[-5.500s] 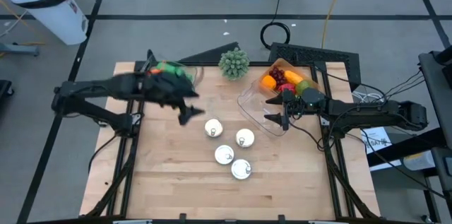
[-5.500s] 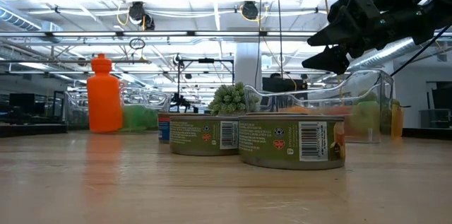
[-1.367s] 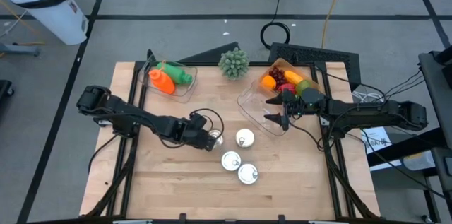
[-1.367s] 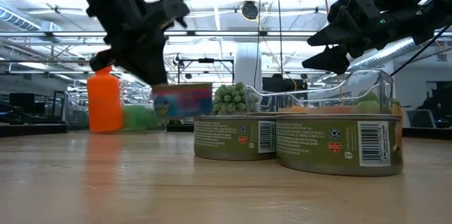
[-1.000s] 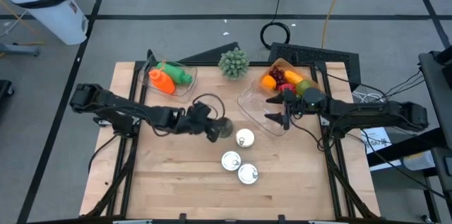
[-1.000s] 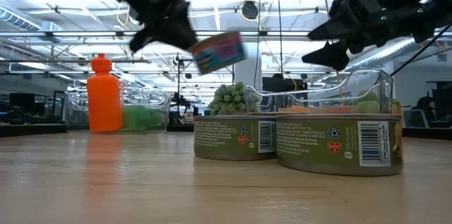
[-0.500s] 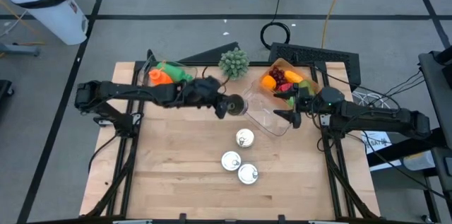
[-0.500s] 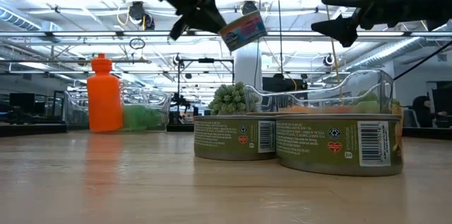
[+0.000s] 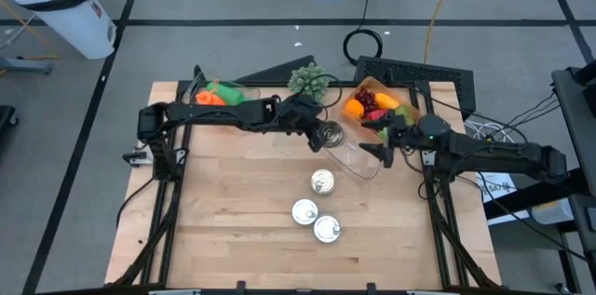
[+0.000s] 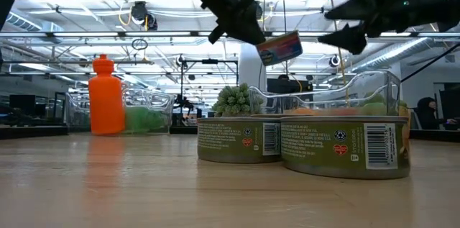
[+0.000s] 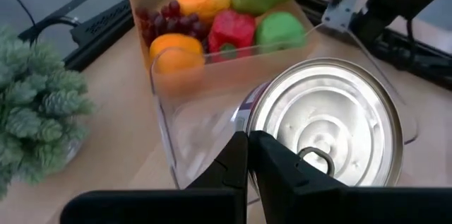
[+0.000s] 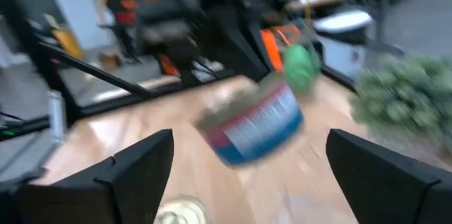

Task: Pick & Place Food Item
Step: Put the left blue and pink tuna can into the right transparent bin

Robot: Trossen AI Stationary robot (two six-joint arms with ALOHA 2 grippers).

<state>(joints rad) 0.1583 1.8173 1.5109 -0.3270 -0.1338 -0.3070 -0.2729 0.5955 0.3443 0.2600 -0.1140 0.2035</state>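
Note:
A blue-and-red labelled food can [image 10: 279, 47] hangs in the air with my left gripper [image 9: 317, 130] shut on it. In the high view the can [image 9: 329, 134] is over the left rim of an empty clear container [image 9: 354, 157]. The left wrist view shows its silver lid [image 11: 332, 121] with a pull tab. My right gripper [image 9: 372, 152] stands open at the container's right side, holding nothing; its wrist view shows the can [image 12: 251, 128] beyond its fingers. Three more cans [image 9: 320, 181] stand upright on the table. My left gripper holds the can at the edge of its lid [image 11: 272, 126], beside the pull tab. The shut fingers [image 11: 279, 164] cover the exact spot. They come from the table's left, slanting down. The can hangs clear of everything, tilted, beyond the fingertips [image 10: 248, 32].
A fruit-filled container [image 9: 377, 104] sits behind the clear one. A small green plant [image 9: 307, 81] stands at the far middle. A clear bin with an orange bottle [image 9: 209, 98] and a green item is at the far left. Bare wood lies near the front edge.
My left gripper has carried the can up and toward the table's far right, away from the other cans to the clear container's rim. Its wrist has rolled and the can has tipped. My right gripper has risen a little and stayed open.

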